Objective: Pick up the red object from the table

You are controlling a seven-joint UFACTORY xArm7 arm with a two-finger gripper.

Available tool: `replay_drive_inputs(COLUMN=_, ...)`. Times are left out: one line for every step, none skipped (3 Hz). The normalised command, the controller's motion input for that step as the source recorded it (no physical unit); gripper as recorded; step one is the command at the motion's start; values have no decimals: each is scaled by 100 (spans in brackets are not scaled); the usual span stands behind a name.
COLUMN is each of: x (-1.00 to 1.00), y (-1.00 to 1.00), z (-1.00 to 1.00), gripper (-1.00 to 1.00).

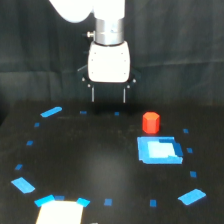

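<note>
The red object [151,123] is a small red-orange stubby block standing on the black table [90,160], just behind the blue square patch [159,150]. My gripper [108,98] hangs from the white arm above the back of the table, up and to the exterior view's left of the red object. Its two dark fingers [92,93] point down, stand apart and hold nothing. The gripper does not touch the red object.
Small blue tape marks [51,111] ring the table. Larger blue pieces lie at the near left [23,185] and near right [192,196]. A pale bright block [60,212] sits at the front edge. A dark curtain hangs behind.
</note>
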Motion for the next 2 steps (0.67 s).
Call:
replay_drive_inputs(x=100, y=-100, z=-32, gripper=100)
replay_drive_inputs(x=22, y=-78, z=-100, gripper=100)
